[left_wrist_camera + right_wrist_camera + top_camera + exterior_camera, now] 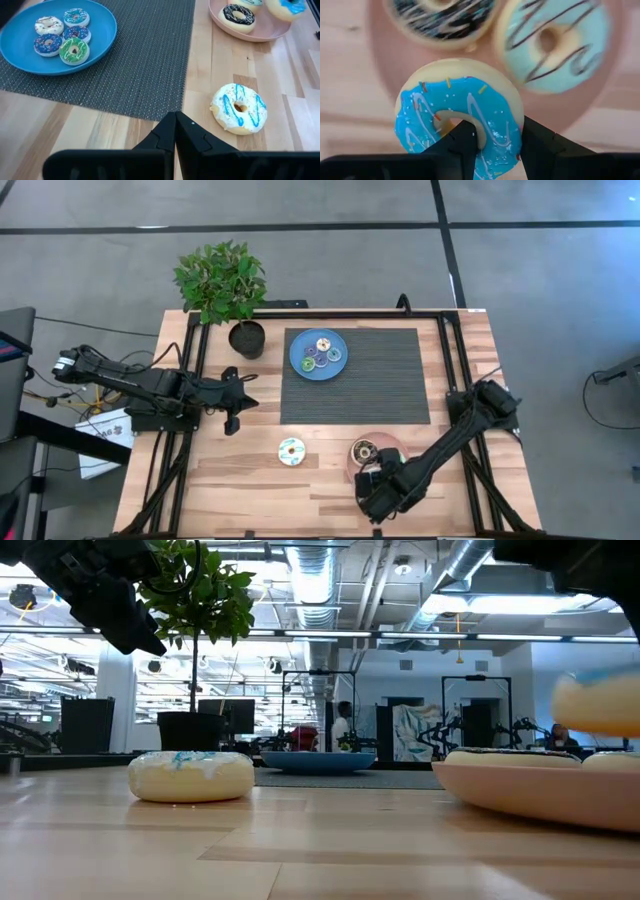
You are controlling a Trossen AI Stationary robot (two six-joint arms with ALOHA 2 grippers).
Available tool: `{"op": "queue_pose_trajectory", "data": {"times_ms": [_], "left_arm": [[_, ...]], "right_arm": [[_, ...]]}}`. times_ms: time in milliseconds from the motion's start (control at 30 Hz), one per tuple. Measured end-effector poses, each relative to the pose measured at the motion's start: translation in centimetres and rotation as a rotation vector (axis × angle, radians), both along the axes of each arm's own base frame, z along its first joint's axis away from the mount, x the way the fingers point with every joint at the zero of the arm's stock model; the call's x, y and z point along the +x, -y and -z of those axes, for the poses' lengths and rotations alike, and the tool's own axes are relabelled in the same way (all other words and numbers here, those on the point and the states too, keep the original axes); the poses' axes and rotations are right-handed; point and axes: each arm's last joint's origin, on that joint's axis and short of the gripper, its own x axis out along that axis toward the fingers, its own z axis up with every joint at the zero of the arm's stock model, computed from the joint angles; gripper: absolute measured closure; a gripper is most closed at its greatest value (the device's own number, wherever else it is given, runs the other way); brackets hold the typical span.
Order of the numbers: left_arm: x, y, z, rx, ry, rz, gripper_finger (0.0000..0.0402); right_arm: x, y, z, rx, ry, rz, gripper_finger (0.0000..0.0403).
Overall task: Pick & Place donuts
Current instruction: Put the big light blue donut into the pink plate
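A bright-blue-iced donut [460, 107] with sprinkles sits in my right gripper [492, 132], above the near part of the pink plate [392, 442]. On that plate lie a dark brown donut [440, 15] and a light blue donut [552, 42]. A cream donut with blue drizzle [239, 108] rests flat on the wood between the arms. Several tiny donuts [62, 32] lie on the blue plate [20, 57] on the mat. My left gripper [175, 132] is shut and hovers at the table's left, short of the cream donut. My right gripper holds the blue-iced donut by the stretch of ring [500, 135] nearest the gripper. One finger [462, 142] stands in the hole and the other finger [535, 142] outside the rim. The donut [600, 705] is lifted clear above the pink plate [540, 795], icing toward the wrist camera.
A potted plant [225, 285] stands at the far left of the table, next to the blue plate [318, 353]. The dark woven mat [380, 385] covers the table's far middle. Bare wood lies around the cream donut [291, 451]. A black frame rail [455, 350] runs along the table's sides.
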Motion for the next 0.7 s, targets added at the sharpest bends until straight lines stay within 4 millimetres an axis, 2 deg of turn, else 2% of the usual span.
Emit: {"op": "queue_pose_trajectory", "data": {"times_ms": [200,700], "left_arm": [[0.0,0.0,0.0,-0.003,0.001,-0.002,0.0401],[0.0,0.0,0.0,-0.01,0.002,-0.007,0.0401]], "right_arm": [[-0.2,0.1,1.1,0.014,-0.002,-0.009,0.0285],[-0.4,0.4,1.1,-0.016,-0.019,-0.009,0.0285]]}}
